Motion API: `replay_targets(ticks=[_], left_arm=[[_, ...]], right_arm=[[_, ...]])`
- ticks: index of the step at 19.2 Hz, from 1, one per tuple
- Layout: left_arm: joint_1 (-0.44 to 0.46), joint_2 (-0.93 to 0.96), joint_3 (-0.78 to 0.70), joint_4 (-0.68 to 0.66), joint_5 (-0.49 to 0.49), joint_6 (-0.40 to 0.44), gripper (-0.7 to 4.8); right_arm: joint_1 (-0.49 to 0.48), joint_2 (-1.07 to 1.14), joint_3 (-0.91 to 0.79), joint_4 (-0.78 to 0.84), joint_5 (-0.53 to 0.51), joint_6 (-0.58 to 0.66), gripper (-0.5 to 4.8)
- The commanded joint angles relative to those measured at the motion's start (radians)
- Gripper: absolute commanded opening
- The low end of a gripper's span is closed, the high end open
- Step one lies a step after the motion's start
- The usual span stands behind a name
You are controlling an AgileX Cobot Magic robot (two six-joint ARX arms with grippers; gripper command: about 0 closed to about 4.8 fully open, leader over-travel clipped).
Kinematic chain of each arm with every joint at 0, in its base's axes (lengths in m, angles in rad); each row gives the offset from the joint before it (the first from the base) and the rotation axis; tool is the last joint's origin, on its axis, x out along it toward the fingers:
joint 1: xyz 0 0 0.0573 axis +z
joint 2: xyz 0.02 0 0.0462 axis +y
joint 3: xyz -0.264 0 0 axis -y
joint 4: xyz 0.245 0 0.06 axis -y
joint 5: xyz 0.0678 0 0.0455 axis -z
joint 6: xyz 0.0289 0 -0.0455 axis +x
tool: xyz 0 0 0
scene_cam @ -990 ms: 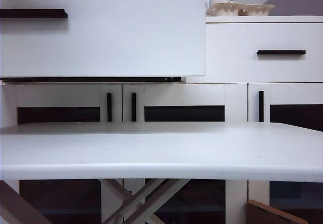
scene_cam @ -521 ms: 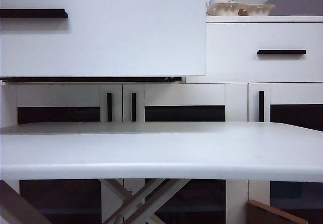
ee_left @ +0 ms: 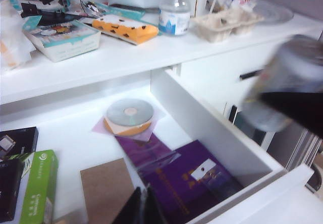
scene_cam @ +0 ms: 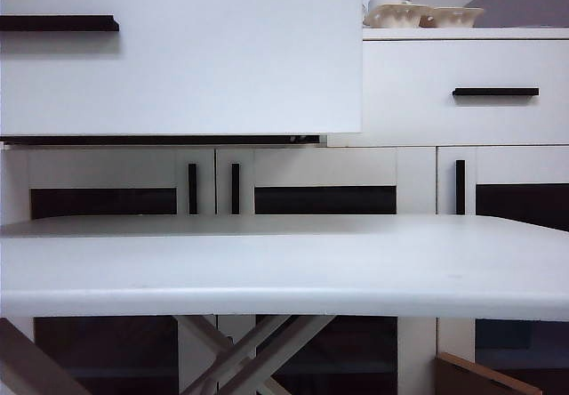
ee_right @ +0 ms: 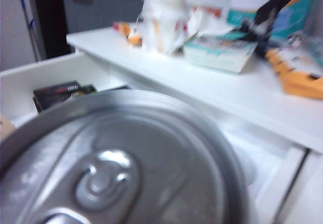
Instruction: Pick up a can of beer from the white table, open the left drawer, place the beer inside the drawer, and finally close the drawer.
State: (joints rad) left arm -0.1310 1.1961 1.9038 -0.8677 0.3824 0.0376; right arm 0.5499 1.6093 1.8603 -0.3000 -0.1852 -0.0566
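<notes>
Beer can (ee_right: 121,158) sits pinched in the right gripper (ee_left: 292,105), up beside the open left drawer (ee_left: 212,133), not inside yet. Nothing has changed on the tabletop (scene_cam: 284,270). Left gripper (ee_left: 141,211) is pressed together over the drawer.

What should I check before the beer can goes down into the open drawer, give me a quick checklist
1. Left drawer open: ok.
2. Can of beer held by the right end effector: ok, raised beside the drawer's side wall.
3. Can above the drawer interior: cannot tell, blurred.
4. Landing spot: not ok yet; disc, purple booklets, green box and cardboard cover much of the floor.
5. Left end effector shut and empty: ok, but it hangs above the drawer.
</notes>
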Motion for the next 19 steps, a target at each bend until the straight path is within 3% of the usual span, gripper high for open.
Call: replay_targets(ticks=[1,10,15,18,19], left_arm=[[0.0,0.006,0.006,0.005,0.005,0.012,-0.06],[0.0,0.023,0.006,-0.016,0.047,0.041,-0.06],[0.0,0.034,0.006,-0.018,0.053,0.05,-0.06],[-0.011,0.047,0.006,-0.034,0.062,0.063,-0.06],[-0.051,0.054,0.006,-0.035,0.041,0.066,-0.06]], right_arm=[[0.002,0.053,0.076,0.049,-0.018,0.004,1.56],[0.002,0.17,0.089,0.124,-0.009,0.001,1.57],[0.002,0.182,0.089,0.139,-0.122,-0.005,1.61],[0.003,0.187,0.089,0.167,-0.122,-0.051,2.09],[0.003,0.192,0.089,0.173,-0.121,-0.051,2.12]])
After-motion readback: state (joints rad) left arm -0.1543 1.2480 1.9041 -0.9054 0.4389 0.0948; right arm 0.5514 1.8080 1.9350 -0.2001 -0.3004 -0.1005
